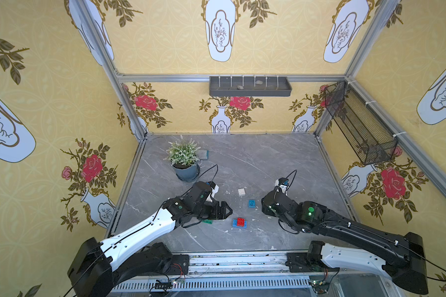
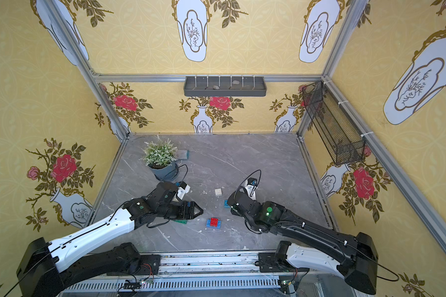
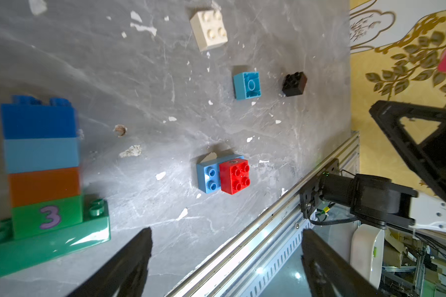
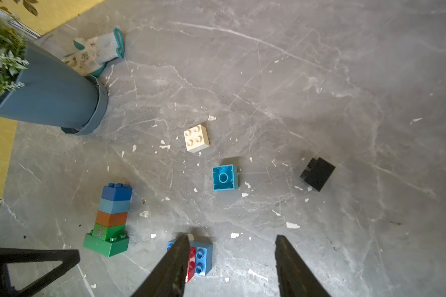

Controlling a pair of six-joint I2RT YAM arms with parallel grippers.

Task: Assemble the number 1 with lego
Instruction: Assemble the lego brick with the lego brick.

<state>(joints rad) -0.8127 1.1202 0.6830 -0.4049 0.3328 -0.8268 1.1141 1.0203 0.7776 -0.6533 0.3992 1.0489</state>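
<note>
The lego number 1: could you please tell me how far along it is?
Done: a four-brick stack stands on the long green brick. In hand: nothing; left gripper and right gripper are open. Remaining: white brick, light blue brick, black brick and red brick lie unused, perhaps for the top.

walls (image 1: 170, 46): yellow floral paper | floor (image 1: 255, 154): grey marble | fixtures: grey tray (image 1: 250, 92), mesh basket (image 1: 358, 128)

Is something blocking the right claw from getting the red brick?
No, nothing visible is in the way. The right gripper is open and empty. In the right wrist view, the red brick, stuck on the long blue brick, shows right beside one finger.
</note>
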